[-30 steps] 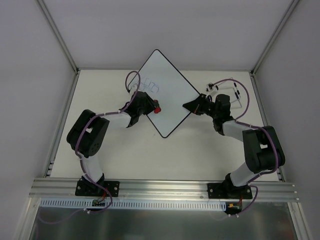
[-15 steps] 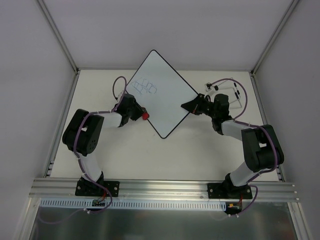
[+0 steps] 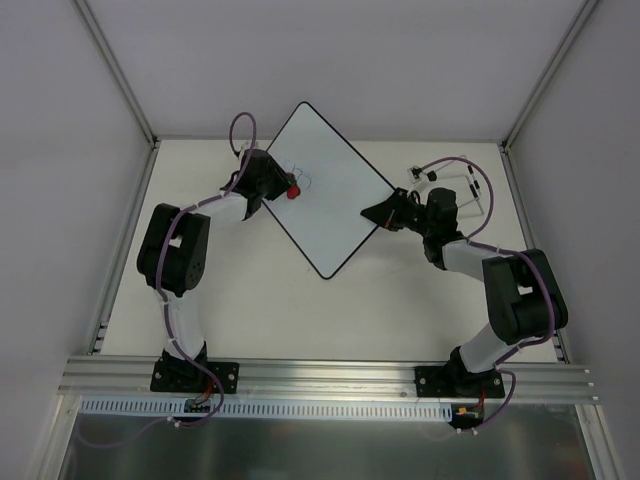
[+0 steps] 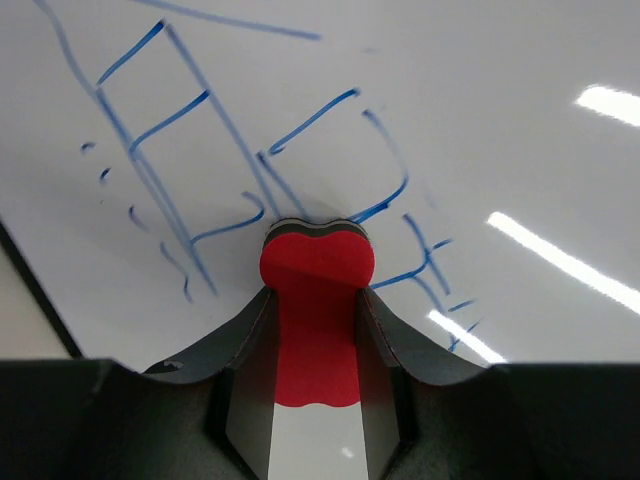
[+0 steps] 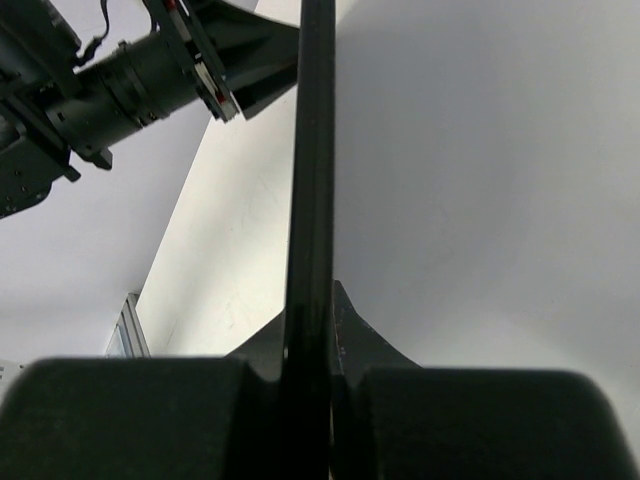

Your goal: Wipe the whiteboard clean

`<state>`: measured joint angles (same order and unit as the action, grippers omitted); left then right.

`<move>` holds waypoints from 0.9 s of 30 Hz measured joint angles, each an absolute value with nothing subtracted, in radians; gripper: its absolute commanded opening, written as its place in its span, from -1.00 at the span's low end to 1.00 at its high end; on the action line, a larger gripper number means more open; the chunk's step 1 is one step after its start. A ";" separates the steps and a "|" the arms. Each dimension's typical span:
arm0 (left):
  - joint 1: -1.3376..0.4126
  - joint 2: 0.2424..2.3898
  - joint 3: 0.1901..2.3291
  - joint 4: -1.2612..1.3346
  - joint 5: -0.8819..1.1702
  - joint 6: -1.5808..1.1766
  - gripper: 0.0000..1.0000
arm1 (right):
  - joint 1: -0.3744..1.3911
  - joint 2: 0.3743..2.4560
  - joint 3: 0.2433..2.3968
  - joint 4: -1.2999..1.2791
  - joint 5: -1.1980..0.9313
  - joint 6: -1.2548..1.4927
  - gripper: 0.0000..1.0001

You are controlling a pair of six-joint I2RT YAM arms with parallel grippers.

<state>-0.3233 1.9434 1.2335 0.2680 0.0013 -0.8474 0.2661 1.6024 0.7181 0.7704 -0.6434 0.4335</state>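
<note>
The whiteboard lies as a diamond at the table's back centre, with blue pen marks near its left corner. My left gripper is shut on the red bone-shaped eraser, whose head rests on the board among the blue marks; it also shows in the top view. My right gripper is shut on the whiteboard's right corner, its black rim running edge-on between the jaws.
A wire rack with small black clips stands at the back right, behind the right arm. Grey walls enclose the table on three sides. The left arm shows in the right wrist view.
My left gripper with the eraser has moved from the board's lower left part, out past its left edge, then up and back to the pen marks near the left corner. The drawing looks partly wiped.
</note>
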 measured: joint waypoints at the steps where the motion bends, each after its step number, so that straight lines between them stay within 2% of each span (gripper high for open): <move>1: -0.321 1.954 1.257 0.267 0.011 -0.843 -0.96 | 0.266 1.602 0.718 0.770 -0.643 0.434 -0.99; 9: -0.348 1.990 1.348 0.260 0.040 -0.739 -0.98 | 0.266 1.602 0.718 0.766 -0.635 0.448 -0.99; 20: -0.486 1.966 1.390 0.234 -0.044 -0.553 -0.99 | 0.263 1.607 0.718 0.758 -0.627 0.479 -0.99; 27: -0.467 1.967 1.414 0.196 -0.023 -0.531 -1.00 | 0.264 1.607 0.718 0.759 -0.629 0.479 -0.99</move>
<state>-0.4671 1.9671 1.4143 0.1955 -0.0235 -0.5308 0.2642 1.6070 0.7177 0.7589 -0.6292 0.4786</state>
